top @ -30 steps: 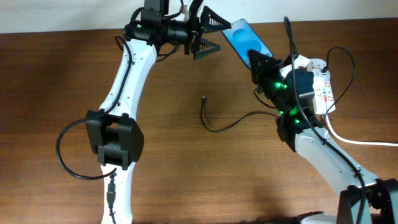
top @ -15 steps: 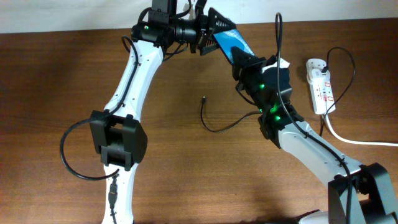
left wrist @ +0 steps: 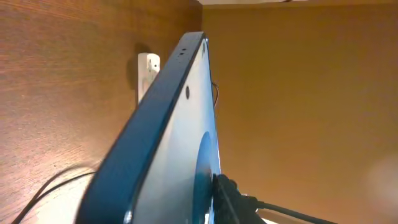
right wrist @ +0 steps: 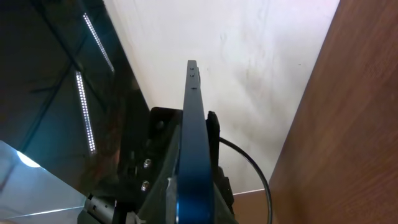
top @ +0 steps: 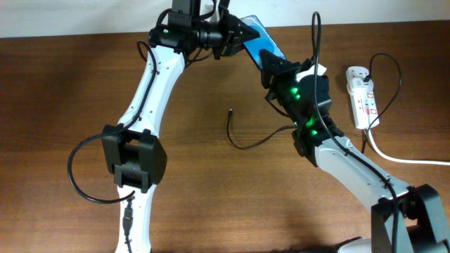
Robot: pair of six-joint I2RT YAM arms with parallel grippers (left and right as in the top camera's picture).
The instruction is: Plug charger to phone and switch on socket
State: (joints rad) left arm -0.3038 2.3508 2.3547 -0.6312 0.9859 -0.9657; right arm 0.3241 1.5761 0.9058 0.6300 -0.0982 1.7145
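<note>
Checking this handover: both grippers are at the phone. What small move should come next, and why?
Probably the right gripper should open and let go. The left gripper looks shut on the phone, which hangs between them above the table, while the charger lies unheld and needs a free gripper to fetch it.

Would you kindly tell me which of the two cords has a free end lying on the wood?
The thin black charger; its tip lies loose mid-table, whereas the thick white cord runs from the socket.
</note>
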